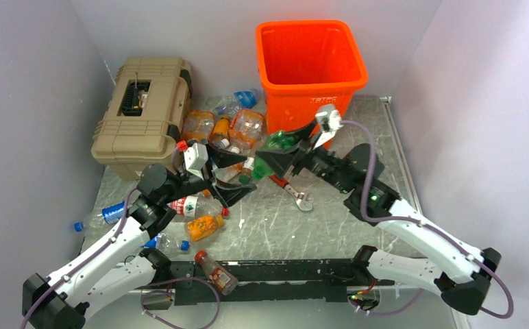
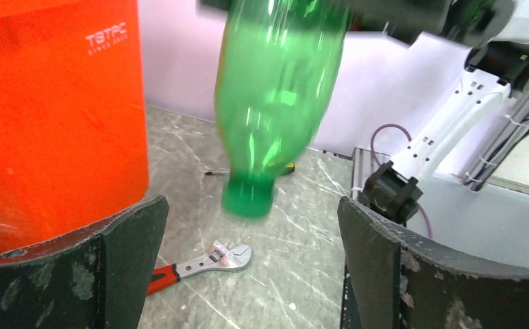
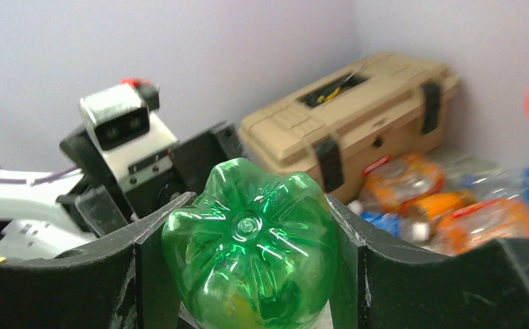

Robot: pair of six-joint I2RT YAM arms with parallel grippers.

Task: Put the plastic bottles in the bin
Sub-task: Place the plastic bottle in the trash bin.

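Right gripper (image 3: 251,229): it is closed on a green bottle (image 3: 248,240). The sides of the bottle are pressed by the two black fingers (image 3: 149,253), and its bottom is turned toward the wrist camera.
Green bottle: in the top view it is found at the middle of the frame, just below the front wall of the bin. In the left wrist view it is seen at the upper middle, held in the air with the neck down.
Left gripper (image 2: 251,240): it is open. The jaws are spread wide at the two lower corners of its wrist view, and nothing is held between them. In the top view it is placed just left of the right gripper.
Bin (image 1: 311,103): it is bright orange and stands upright at the upper middle of the top view. White lettering is printed on its front wall.
Other bottles (image 1: 227,127): a pile is gathered between the bin and the toolbox. Several more are scattered at the lower left of the top view, beside the left arm. One red-capped bottle (image 1: 215,273) is laid near the bottom edge.
Toolbox (image 1: 142,116): it is tan and is set at the upper left, against the wall.
Wrench (image 1: 296,194): it has a red handle and is laid flat on the table (image 1: 330,226), just below the right gripper in the top view.
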